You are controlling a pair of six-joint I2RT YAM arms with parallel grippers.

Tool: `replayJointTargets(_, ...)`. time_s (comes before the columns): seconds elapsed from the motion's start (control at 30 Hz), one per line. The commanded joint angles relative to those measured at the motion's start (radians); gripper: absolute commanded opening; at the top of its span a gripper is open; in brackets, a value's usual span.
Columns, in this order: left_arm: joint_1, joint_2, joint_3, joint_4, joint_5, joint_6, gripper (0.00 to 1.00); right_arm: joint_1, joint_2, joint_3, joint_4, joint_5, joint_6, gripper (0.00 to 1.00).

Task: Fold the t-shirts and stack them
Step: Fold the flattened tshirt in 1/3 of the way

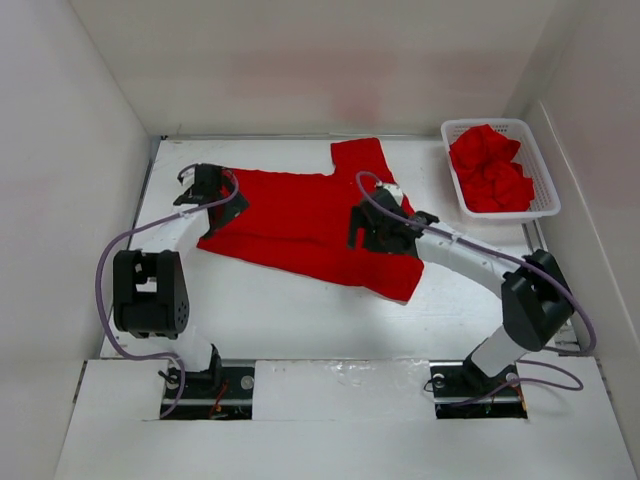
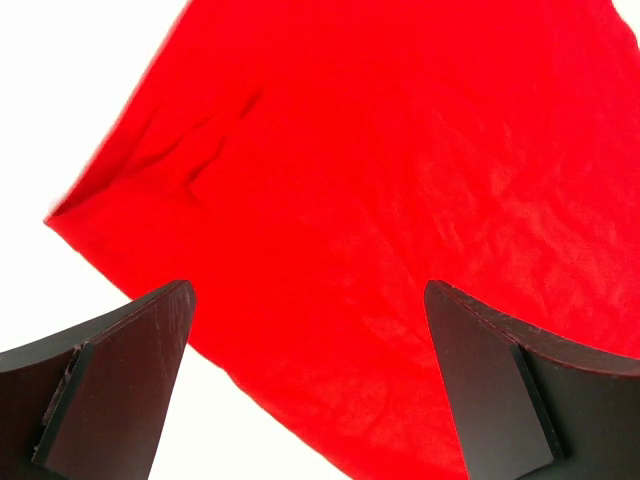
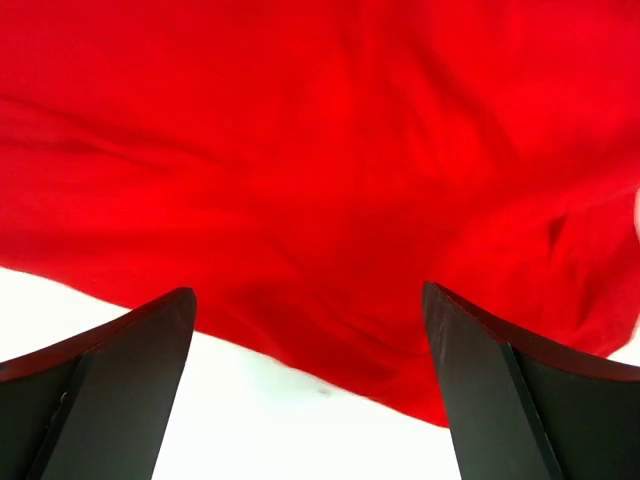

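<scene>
One red t-shirt (image 1: 290, 222) lies spread on the white table (image 1: 300, 315), a sleeve pointing to the back. My left gripper (image 1: 215, 192) hovers open over its left edge. In the left wrist view the t-shirt (image 2: 380, 180) fills the space beyond the gripper (image 2: 308, 290), and nothing sits between the fingers. My right gripper (image 1: 357, 228) is open above the shirt's right half. In the right wrist view the gripper (image 3: 309, 290) frames the cloth's (image 3: 300, 150) near edge, holding nothing. More red t-shirts (image 1: 490, 165) are crumpled in a basket.
The white mesh basket (image 1: 500, 124) stands at the back right corner. White walls close in the table on the left, back and right. Both arm bases are bolted at the near edge, with purple cables looping beside them.
</scene>
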Motion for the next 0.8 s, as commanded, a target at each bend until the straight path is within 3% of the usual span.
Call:
replayJointTargets(0.0,0.085,-0.009,-0.044,0.053,0.083,-0.027,1.0,-0.056,0.035,-0.09,0.107,-0.14,0.004,1.0)
replayJointTargets(0.17,0.132,-0.009,-0.045,0.097,0.073,0.019,1.0,-0.123,0.064,-0.171,0.181,-0.191,-0.005,1.0)
replayJointTargets(0.3,0.132,0.014,-0.045,0.109,0.083,0.034,0.88,-0.172,0.091,-0.191,0.202,-0.204,-0.014,1.0)
replayJointTargets(0.5,0.132,0.049,-0.057,0.118,0.074,0.054,0.57,-0.217,0.149,-0.19,0.215,-0.241,-0.014,1.0)
replayJointTargets(0.77,0.132,0.092,-0.057,0.129,0.06,0.054,0.39,-0.235,0.177,-0.16,0.206,-0.25,-0.014,1.0)
